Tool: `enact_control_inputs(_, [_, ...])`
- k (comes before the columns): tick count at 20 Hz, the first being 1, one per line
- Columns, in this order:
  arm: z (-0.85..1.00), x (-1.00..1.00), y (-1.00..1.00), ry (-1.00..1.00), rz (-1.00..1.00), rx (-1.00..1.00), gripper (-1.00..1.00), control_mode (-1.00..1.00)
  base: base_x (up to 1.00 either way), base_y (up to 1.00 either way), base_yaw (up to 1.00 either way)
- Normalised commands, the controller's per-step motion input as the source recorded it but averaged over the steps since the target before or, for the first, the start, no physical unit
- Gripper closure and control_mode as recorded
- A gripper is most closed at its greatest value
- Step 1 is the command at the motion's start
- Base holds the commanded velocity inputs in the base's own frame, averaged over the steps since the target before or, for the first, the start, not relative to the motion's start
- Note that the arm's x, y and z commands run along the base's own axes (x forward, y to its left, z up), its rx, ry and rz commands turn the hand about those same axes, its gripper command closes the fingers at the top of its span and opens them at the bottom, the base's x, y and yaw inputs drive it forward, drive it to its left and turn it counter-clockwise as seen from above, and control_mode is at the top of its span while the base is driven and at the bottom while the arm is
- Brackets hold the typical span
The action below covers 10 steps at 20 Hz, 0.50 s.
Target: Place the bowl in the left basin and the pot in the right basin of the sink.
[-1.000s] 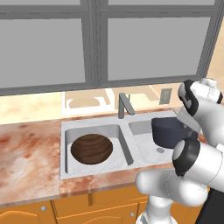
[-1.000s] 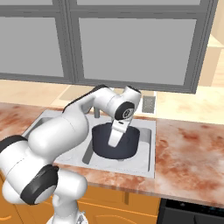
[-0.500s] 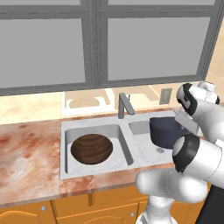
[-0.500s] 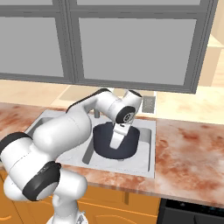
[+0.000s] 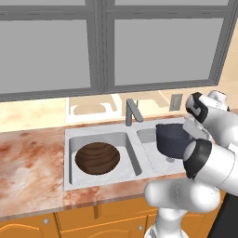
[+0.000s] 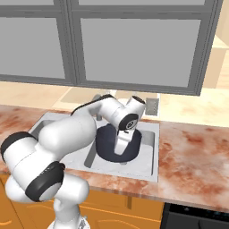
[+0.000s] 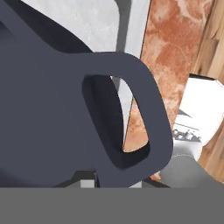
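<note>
Navy pot gripped over right basin, near divider.

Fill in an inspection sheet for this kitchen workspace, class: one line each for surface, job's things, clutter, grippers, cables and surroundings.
Surface: reddish marbled counter around a light-grey double sink.
Job's things: brown bowl lies in the left basin; dark pot is over the right basin, tilted; whether it touches the floor cannot be told.
Clutter: nothing seen.
Grippers: gripper shut on the pot by its rim, beside the loop handle.
Cables: nothing seen.
Surroundings: grey faucet behind the divider, wall outlet, glass-front cabinets above, wooden cupboards below.
</note>
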Motion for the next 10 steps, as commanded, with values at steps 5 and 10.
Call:
enact_control_inputs(5, [-0.22, 0.21, 0.0, -0.04, 0.03, 0.0, 1.0, -1.0, 0.0, 0.0, 0.0])
enact_control_inputs(10, [-0.22, 0.26, -0.01, 0.0, 0.03, 0.0, 1.0, -1.0, 0.0, 0.0, 0.0])
